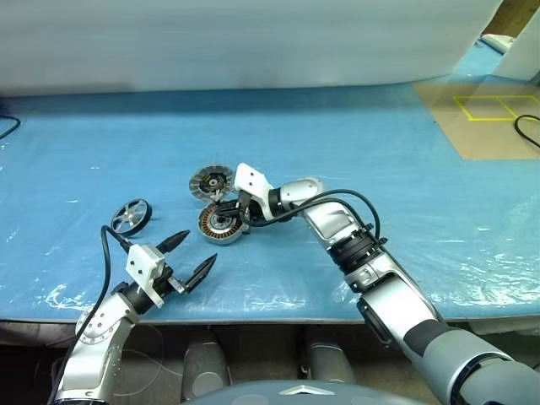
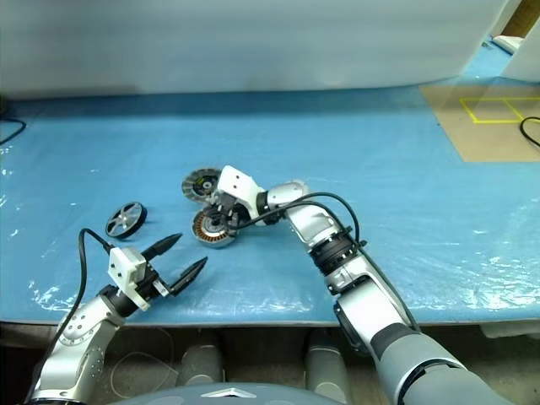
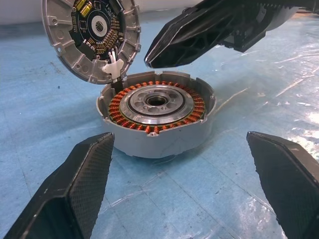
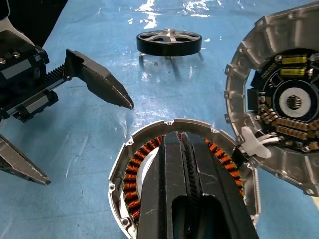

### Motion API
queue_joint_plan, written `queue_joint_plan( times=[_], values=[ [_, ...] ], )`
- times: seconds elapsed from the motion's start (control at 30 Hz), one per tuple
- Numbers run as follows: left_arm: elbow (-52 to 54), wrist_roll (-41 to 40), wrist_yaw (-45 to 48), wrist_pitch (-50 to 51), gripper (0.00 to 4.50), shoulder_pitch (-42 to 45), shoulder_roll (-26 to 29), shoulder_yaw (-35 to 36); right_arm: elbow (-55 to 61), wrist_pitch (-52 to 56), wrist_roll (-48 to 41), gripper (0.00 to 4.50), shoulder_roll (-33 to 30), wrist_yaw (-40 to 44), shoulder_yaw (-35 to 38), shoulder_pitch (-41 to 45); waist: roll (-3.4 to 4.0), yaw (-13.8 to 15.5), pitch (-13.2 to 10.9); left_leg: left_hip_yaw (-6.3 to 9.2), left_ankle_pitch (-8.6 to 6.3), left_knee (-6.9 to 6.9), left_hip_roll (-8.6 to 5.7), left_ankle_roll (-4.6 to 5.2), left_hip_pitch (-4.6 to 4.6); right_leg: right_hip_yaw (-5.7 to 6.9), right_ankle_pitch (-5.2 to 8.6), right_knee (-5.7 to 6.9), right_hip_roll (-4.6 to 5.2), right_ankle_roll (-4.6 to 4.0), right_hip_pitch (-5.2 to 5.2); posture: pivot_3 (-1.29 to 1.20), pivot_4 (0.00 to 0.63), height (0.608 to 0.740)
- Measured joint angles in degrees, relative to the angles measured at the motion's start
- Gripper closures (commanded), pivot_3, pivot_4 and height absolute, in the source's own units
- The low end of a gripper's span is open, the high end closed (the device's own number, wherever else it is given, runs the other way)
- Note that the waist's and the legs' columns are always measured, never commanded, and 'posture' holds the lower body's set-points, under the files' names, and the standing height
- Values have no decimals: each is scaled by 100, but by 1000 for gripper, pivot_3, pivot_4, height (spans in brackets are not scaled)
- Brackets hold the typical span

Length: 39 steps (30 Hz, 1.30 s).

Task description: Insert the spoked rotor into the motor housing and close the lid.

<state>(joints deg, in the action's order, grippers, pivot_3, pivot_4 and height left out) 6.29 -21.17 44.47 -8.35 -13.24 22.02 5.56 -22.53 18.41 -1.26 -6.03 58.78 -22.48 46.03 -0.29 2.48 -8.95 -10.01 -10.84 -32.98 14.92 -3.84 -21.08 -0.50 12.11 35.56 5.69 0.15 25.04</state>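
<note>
Right claw (image 1: 226, 205), pressed together, hovers over the open motor housing (image 1: 221, 224); spread left claw (image 1: 191, 256) should fetch the spoked rotor (image 1: 132, 216) behind it, gripping its rim.

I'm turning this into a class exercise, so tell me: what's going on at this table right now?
A humanoid robot is assembling a small motor on a blue-covered table. The motor housing sits open, copper windings exposed, its lid tipped up against its far edge. The right gripper, shut and holding nothing, hovers over the housing. The left gripper waits open just short of it. The spoked rotor lies apart on the table, not yet inserted.
</note>
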Motion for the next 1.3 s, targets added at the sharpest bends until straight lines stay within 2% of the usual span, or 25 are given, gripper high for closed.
queue_joint_plan(
  times=[0.33, 0.7, 0.87, 1.0, 1.1, 1.3],
  values=[
    [37, -123, -128, -13, 0, -98, -122, 132, 137, -752, -363, 4483, -420, 313, 300, -705, -2, -4, 0, 0, -4, -3, -1, 7, 0, -3, 0, 1, 0, 0, -1, 0, 150, 740],
    [419, -555, -619, 215, 0, -617, -583, 282, 77, -1227, -397, 4483, -526, 415, 399, -693, -4, -7, 1, 0, -11, -3, 1, 18, 1, -10, 0, -2, -7, 0, 0, 0, 150, 740],
    [722, -936, -923, 411, 0, -895, -918, 386, -5, -1335, -397, 4483, -524, 439, 398, -673, -8, -7, 1, 0, -13, -3, 1, 20, 2, -12, 0, -2, -7, 0, 0, 0, 150, 740],
    [1033, -1325, -1124, 671, 0, -1022, -933, 599, -25, -1381, -397, 4483, -523, 457, 397, -673, -9, -7, 1, 0, -13, -3, 4, 20, 3, -13, 0, -2, -12, 0, 0, 0, 150, 740],
    [1322, -1614, -1129, 1025, 0, -1135, -571, 855, -56, -1433, -395, 4483, -524, 455, 388, -672, -15, -11, 1, 0, -14, -3, 11, 20, 5, -14, 0, -2, -22, 0, 1, 0, 150, 740],
    [1623, -2185, -1114, 1868, 0, -1112, 517, 1727, -144, -1489, -346, 4483, -546, 453, 376, -673, -16, -12, 0, 0, -16, -3, 19, 16, 8, -14, 0, 0, -33, 0, 2, 0, 150, 740]
  ],
)
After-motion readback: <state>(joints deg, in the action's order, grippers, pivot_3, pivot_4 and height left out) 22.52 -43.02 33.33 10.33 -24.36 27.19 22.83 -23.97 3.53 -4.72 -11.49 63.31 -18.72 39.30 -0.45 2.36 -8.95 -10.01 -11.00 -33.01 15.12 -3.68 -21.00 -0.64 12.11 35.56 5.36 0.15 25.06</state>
